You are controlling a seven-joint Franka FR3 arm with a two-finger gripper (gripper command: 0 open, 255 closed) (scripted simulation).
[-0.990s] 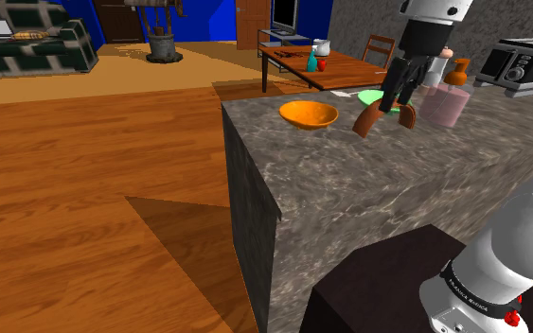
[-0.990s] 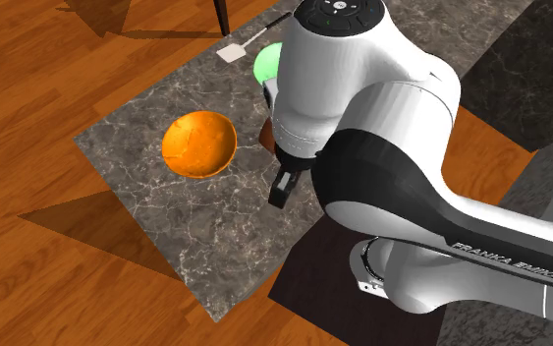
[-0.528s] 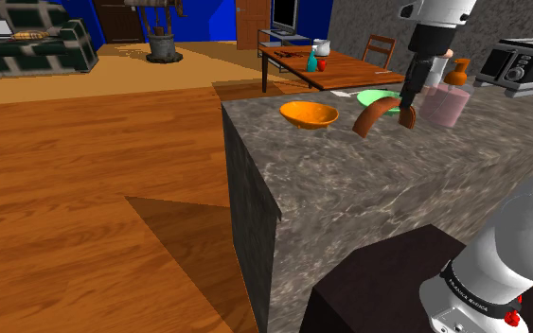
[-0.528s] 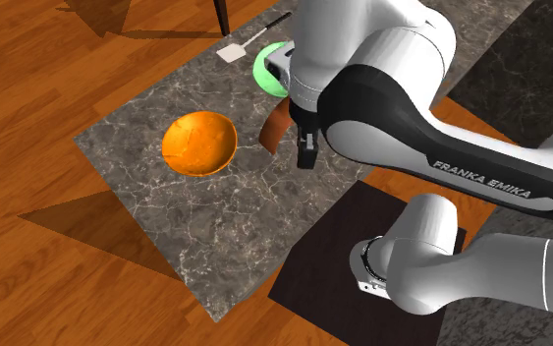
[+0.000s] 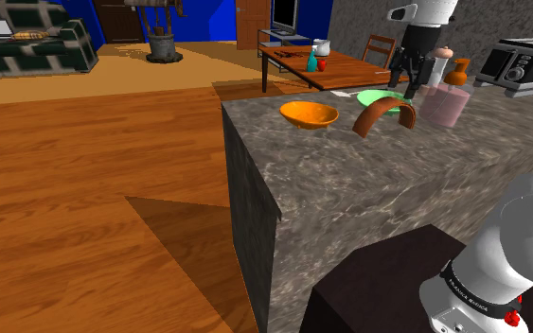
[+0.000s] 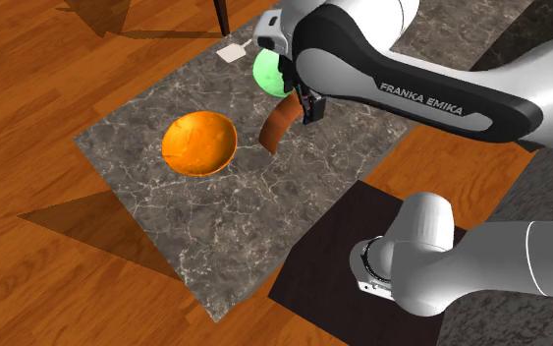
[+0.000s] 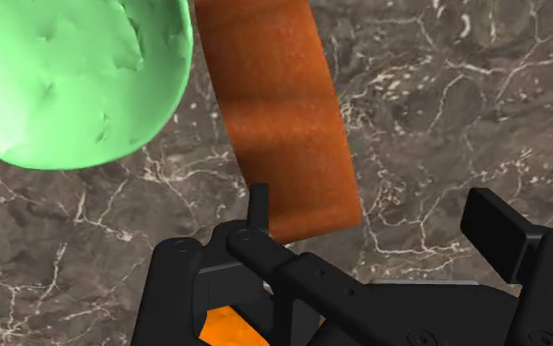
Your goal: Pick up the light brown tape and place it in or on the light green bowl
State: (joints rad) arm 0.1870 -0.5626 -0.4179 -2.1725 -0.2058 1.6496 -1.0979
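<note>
- Tape [image 5: 378, 111] sits on the grey stone worktop [image 5: 349, 189], just below the hand [image 5: 406, 80].
- The tape is a red-brown strip, and it bends up like a little bridge.
- The hand hangs in the air over one end of the tape and does not touch it.
- From the wrist view, the hand [image 7: 377, 221] is released. Its two black fingers stand far apart and hold nothing.
- One finger [image 7: 257, 201] is over the near end of the tape. The other finger [image 7: 500, 228] is over bare worktop.
- The green bowl [image 7: 68, 79] is near the hand, right beside the far part of the tape. I cannot tell if the bowl and the tape touch.
- In the second exterior view, the green bowl [image 6: 267, 74] peeks out from behind the white arm, close by the hand [image 6: 309, 106].
- An orange bowl [image 6: 199, 144] sits on the same worktop. It is well away from the hand, past the tape.
- A white spatula [image 6: 232, 52] lies at the edge of the worktop, past the green bowl from the hand.
- A pink jug [image 5: 447, 106] stands close to the hand, on the side away from the orange bowl.
</note>
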